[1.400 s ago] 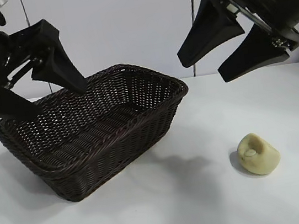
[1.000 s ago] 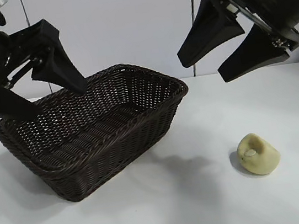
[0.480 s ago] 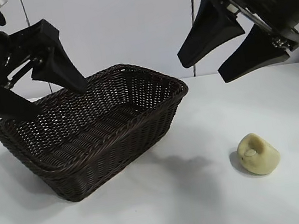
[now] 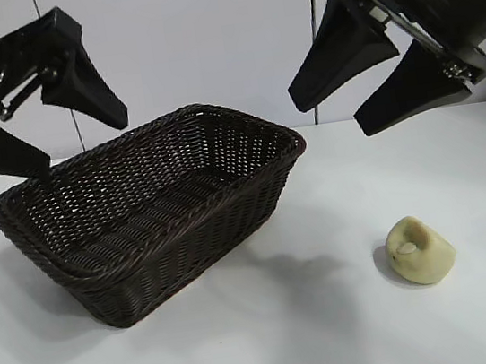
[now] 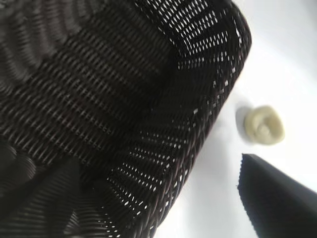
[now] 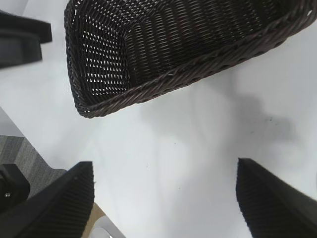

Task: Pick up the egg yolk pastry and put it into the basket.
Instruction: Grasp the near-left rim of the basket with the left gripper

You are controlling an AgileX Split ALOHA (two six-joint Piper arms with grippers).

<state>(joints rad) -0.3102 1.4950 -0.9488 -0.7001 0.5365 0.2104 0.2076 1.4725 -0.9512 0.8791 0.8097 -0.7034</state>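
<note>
The egg yolk pastry (image 4: 420, 250) sits alone on the white table (image 4: 274, 340), well apart from the basket (image 4: 152, 208) and on its right side in the exterior view; nothing touches it. The right tool (image 4: 372, 69) hangs high above the table with its fingers spread wide and empty, roughly over the gap between basket and pastry. The left tool (image 4: 35, 121) hovers above the basket's far-left rim, also spread open and holding nothing. No grasp has begun, so the whole task looks to be ahead.

The main risk, as I judge it, lies in the pastry's shape — a small rounded dome with a dent and a whitish spot on top. If the right tool comes down off-centre, one finger could meet the curved flank first and push the lump sideways across the smooth table instead of trapping it. It also looks soft, so too hard a squeeze could dent or crumble it, while too light a squeeze could let it slip out during the carry.

The second risk is the basket's raised braided rim — a low carry path could clip the near right corner and knock the pastry loose or shove the basket. The left tool sits over the basket, so a release near that end could bring the two arms close together.
</note>
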